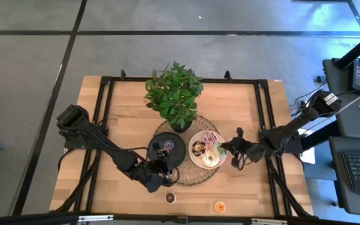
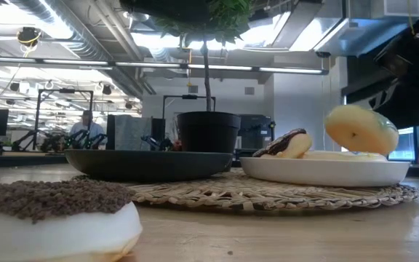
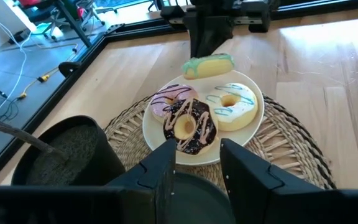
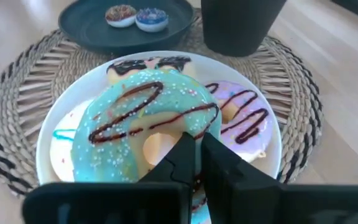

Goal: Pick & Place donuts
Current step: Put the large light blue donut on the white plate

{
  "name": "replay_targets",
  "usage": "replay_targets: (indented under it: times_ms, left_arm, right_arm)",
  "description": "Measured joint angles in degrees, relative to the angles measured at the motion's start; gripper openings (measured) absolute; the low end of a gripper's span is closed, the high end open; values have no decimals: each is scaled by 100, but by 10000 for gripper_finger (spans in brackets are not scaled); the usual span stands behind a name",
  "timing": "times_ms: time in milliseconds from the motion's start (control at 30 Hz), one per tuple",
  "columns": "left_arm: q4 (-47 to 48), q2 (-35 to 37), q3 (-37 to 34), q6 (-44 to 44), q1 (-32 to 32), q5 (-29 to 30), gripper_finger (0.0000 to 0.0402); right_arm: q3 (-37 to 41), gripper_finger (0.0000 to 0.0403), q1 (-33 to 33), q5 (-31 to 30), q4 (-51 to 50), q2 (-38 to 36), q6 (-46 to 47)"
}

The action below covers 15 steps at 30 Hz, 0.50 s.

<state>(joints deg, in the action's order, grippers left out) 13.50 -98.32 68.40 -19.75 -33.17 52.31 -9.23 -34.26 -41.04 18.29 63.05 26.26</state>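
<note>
Donut held over the white plate

High view: right gripper (image 1: 220, 152) hangs at the white plate (image 1: 195, 160) on the tabletop (image 1: 130, 119); left gripper (image 1: 165, 164) over the black plate (image 1: 179, 142).

Right wrist view: fingers (image 4: 178, 163) pinch the green donut (image 4: 145, 124).

Left wrist view: fingers (image 3: 161, 167) parted, empty.

table (image 1: 124, 112) is carrying a round woven mat (image 1: 195, 178) | black plate (image 1: 175, 149) and white plate (image 1: 192, 159) are sitting side by side on it | potted plant (image 1: 175, 94) is standing at the mat's far edge | person (image 2: 86, 124) is sitting in the background
</note>
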Motion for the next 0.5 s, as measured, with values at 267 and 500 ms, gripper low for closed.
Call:
replay_targets:
  times_ms: [267,500]
  left_arm:
    - [0,0,0,0,4,-9,119]
    - [0,0,0,0,4,-15,120]
  right_arm:
    - [109,27,9,2,26,-2,2]
    - [111,28,9,2,21,0,-133]
